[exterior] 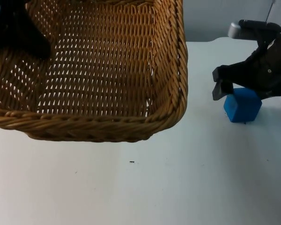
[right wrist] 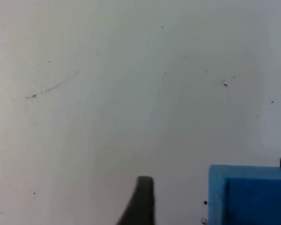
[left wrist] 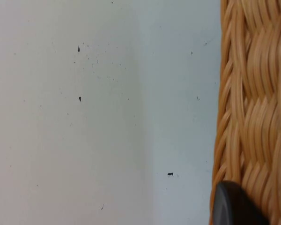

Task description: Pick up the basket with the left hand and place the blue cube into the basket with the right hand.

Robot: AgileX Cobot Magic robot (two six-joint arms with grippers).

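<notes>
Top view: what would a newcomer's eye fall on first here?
The big woven wicker basket, raised close to the camera over the white table, held at its rim by the left tool. Next, the small blue cube on the table's right side, with the right tool low over it.

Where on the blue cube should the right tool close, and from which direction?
Judging from the top view, come straight down on the blue cube, which rests flat on the white table, and close on two opposite upright faces. They are flat and parallel. The right tool hovers at its upper edge, one fingertip beside it and apart.
</notes>
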